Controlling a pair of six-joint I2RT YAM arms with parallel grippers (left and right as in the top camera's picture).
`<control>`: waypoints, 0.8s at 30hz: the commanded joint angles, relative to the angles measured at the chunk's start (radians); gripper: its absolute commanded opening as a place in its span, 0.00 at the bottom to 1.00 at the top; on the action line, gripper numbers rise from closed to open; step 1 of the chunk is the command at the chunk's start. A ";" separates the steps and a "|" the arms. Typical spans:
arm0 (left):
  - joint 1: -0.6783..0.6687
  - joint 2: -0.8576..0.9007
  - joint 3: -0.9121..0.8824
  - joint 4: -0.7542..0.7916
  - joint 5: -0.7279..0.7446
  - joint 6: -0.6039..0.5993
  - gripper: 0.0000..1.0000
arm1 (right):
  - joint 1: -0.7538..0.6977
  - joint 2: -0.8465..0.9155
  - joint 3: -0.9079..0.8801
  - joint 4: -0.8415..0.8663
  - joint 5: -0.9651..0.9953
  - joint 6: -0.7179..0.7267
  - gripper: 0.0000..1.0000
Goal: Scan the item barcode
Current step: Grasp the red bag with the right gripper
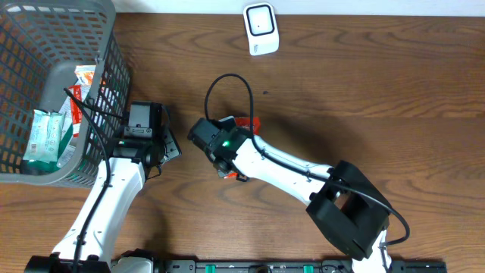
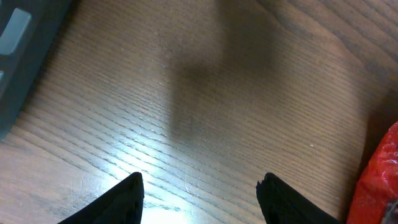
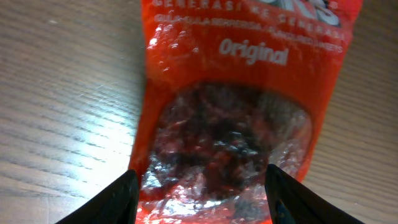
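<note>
A red snack packet (image 3: 236,93) with a clear window and the word "Original" lies flat on the wooden table. My right gripper (image 3: 199,186) hangs open just over its near end, one finger at each side of the window, not closed on it. From overhead only red slivers of the packet (image 1: 247,121) show around my right gripper (image 1: 226,152). My left gripper (image 2: 200,186) is open over bare wood, and the packet (image 2: 380,177) sits at the right edge of its view. Overhead, my left gripper (image 1: 146,121) stands beside the basket. The white scanner (image 1: 260,28) is at the table's far edge.
A grey mesh basket (image 1: 106,45) fills the left side and holds several packets (image 1: 47,136). Its dark wall (image 2: 18,50) shows at the top left of the left wrist view. A black cable (image 1: 227,80) loops above the right wrist.
</note>
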State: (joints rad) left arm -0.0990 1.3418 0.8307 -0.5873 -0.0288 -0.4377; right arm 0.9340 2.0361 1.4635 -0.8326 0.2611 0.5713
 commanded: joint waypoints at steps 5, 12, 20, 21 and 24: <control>0.005 0.011 -0.009 -0.002 -0.001 0.005 0.61 | 0.053 0.012 0.013 0.021 0.148 0.019 0.61; 0.005 0.011 -0.009 -0.002 -0.001 0.005 0.61 | 0.082 0.012 0.013 0.048 0.196 0.019 0.61; 0.005 0.011 -0.009 -0.002 -0.001 0.005 0.61 | 0.091 0.035 0.012 0.049 0.220 0.019 0.61; 0.005 0.011 -0.009 -0.002 -0.001 0.005 0.61 | 0.091 0.045 0.012 0.049 0.219 0.019 0.61; 0.005 0.011 -0.009 -0.002 -0.001 0.005 0.61 | 0.092 0.078 0.012 0.045 0.195 0.019 0.62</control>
State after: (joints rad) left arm -0.0990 1.3418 0.8307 -0.5873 -0.0288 -0.4377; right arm 1.0191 2.0674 1.4643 -0.7856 0.4461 0.5739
